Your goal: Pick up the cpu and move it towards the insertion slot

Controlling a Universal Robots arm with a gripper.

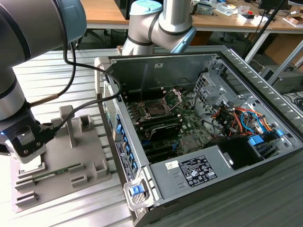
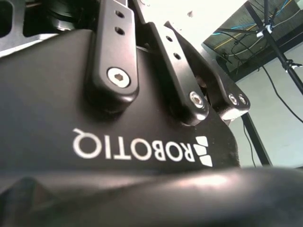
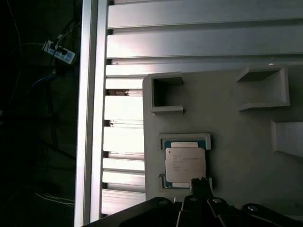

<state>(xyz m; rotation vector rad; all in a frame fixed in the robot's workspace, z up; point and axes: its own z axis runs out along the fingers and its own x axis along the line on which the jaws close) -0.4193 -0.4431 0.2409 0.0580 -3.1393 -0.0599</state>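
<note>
The cpu (image 3: 184, 164), a small pale silver square, lies flat in its framed nest on the grey tray (image 3: 227, 123). In the exterior view it shows as a pale square (image 1: 33, 166) at the tray's (image 1: 90, 156) near left corner. My gripper (image 1: 29, 152) hangs just above it, and in the first wrist view the gripper's dark tip (image 3: 200, 185) reaches one edge of the chip. The insertion slot (image 1: 155, 108) sits on the board inside the open computer case, its dark centre exposed and its silver bracket (image 1: 173, 97) hinged up. The second wrist view is a close look at the gripper's black body (image 2: 118, 142).
The open computer case (image 1: 199, 118) lies to the exterior view's right of the tray, its side wall (image 1: 118, 137) between tray and board. Upright posts (image 1: 69, 124) and a memory stick (image 1: 61, 171) stand on the tray. Orange and blue cables (image 1: 241, 120) fill the case's right side.
</note>
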